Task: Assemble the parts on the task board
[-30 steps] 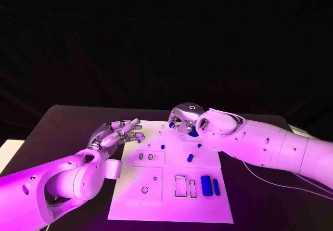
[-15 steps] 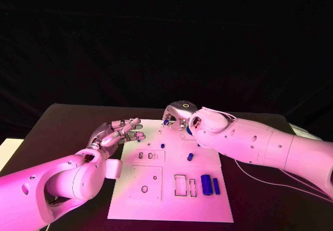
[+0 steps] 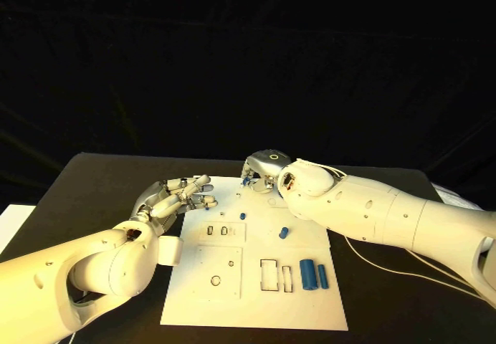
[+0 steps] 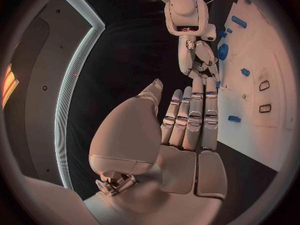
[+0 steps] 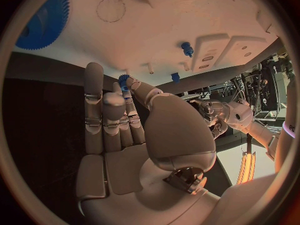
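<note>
We see the right robot hand (image 3: 261, 177) poised over the far edge of the white board (image 3: 259, 304), its thumb and a finger pinching a small blue toothed part (image 5: 123, 78), which the right wrist view shows held at the fingertips with one of the remaining fingers curled and another lying straight alongside. Just beyond those fingertips, in that view, lies a large blue gear (image 5: 44, 20) on the board, with a small blue peg (image 5: 187, 48) and a second blue piece (image 5: 175, 77) standing further off toward the rectangular recesses. We judge the step in hand to be carrying the pinched part to its seat near the gear; which seat it belongs to we cannot tell. To do this well, we would keep the pinch firm but light, bring the part down level over its seat, and let go only once it sits flat, since a tilted toothed part is likely to jam against its neighbour. The left robot hand (image 3: 175, 197) hovers over the board's far-left part, fingers loosely curled and apart, holding nothing; we would keep it clear of the right hand's path. Nearer the robot, a blue cylinder (image 3: 307, 274) and a slimmer blue bar (image 3: 322, 276) lie side by side beside two rectangular slots (image 3: 275, 276), not yet assembled.
</note>
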{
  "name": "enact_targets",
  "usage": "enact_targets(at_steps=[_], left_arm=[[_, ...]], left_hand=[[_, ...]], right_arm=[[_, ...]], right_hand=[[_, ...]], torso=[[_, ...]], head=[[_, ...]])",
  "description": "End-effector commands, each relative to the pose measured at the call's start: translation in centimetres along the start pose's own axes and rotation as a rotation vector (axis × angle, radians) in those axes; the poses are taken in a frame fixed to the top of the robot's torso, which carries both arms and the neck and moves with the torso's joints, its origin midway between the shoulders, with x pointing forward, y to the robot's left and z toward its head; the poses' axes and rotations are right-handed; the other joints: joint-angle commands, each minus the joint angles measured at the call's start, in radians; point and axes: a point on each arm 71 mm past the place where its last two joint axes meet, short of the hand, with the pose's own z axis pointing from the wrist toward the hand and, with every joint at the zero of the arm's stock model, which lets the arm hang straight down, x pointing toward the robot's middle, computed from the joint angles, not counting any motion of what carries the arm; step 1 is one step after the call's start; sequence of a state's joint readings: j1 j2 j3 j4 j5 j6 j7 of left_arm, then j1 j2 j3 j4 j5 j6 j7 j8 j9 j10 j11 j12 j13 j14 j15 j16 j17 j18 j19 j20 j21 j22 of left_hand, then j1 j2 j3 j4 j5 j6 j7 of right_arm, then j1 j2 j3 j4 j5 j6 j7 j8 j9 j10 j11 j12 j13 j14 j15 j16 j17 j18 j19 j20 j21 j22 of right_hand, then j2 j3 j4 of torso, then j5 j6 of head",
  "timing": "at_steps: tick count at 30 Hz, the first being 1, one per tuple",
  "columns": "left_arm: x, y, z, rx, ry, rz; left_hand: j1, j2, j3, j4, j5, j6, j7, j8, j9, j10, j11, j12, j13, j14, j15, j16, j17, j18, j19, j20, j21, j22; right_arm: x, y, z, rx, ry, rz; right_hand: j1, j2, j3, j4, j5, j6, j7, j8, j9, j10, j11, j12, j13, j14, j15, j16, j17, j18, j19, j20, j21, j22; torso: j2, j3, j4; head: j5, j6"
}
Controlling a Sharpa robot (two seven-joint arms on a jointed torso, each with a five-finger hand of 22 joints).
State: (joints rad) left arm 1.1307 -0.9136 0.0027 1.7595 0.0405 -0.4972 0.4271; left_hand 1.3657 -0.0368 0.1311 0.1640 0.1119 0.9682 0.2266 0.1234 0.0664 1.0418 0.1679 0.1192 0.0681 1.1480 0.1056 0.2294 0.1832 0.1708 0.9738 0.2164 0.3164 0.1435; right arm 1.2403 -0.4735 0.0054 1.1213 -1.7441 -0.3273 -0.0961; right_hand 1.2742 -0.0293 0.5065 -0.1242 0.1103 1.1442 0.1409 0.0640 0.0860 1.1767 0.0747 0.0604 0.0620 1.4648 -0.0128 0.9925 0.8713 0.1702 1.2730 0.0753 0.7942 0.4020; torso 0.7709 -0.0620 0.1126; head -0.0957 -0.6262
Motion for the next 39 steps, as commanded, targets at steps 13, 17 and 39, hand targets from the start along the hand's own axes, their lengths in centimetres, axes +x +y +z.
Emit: enact_targets(at_steps=[13,17,39], left_arm=[[0.3,-0.1,0.1,0.005,0.023,-0.010],[0.2,-0.1,0.1,0.003,0.020,-0.008],[0.1,-0.1,0.1,0.004,0.015,-0.006]], left_hand=[[0.004,0.003,0.000,-0.005,0.000,-0.004,0.001,-0.007,-0.001,-0.004,-0.001,-0.003,-0.002,0.005,0.003,-0.007,0.001,0.011,0.006,0.000,0.003,0.000],[0.004,0.003,0.001,-0.007,0.000,-0.005,0.001,-0.008,-0.001,-0.006,0.000,-0.005,-0.002,0.005,0.003,-0.007,0.002,0.011,0.006,0.000,0.003,0.000],[0.005,0.004,0.001,-0.007,0.000,-0.006,0.001,-0.008,-0.001,-0.006,0.000,-0.006,-0.002,0.005,0.003,-0.008,0.003,0.011,0.006,0.000,0.003,0.000]], right_arm=[[0.6,0.9,0.5,-0.021,0.034,-0.004],[0.6,1.0,0.5,-0.024,0.036,-0.003],[-0.2,0.3,-0.5,-0.009,-0.046,0.038]], right_hand=[[0.001,-0.010,0.009,0.003,-0.006,0.004,0.000,0.006,0.001,0.000,0.004,0.002,0.001,0.026,-0.003,0.008,0.003,0.012,-0.011,0.001,0.007,0.003],[-0.001,-0.012,0.009,0.005,-0.007,0.003,0.000,0.005,0.001,-0.001,0.004,0.002,0.001,0.026,-0.003,0.010,0.004,0.012,-0.012,0.002,0.009,0.004],[0.018,-0.064,-0.068,0.022,-0.019,-0.243,0.040,0.008,-0.015,-0.240,0.045,0.025,0.005,-0.023,0.030,-0.114,-0.149,0.015,-0.065,0.035,0.012,0.003]], torso=[[0.002,-0.0003,0.0005],[0.003,-0.0005,-0.0005],[0.003,0.0020,-0.0022]], head=[[0.002,-0.002],[0.003,-0.002],[0.003,0.001]])
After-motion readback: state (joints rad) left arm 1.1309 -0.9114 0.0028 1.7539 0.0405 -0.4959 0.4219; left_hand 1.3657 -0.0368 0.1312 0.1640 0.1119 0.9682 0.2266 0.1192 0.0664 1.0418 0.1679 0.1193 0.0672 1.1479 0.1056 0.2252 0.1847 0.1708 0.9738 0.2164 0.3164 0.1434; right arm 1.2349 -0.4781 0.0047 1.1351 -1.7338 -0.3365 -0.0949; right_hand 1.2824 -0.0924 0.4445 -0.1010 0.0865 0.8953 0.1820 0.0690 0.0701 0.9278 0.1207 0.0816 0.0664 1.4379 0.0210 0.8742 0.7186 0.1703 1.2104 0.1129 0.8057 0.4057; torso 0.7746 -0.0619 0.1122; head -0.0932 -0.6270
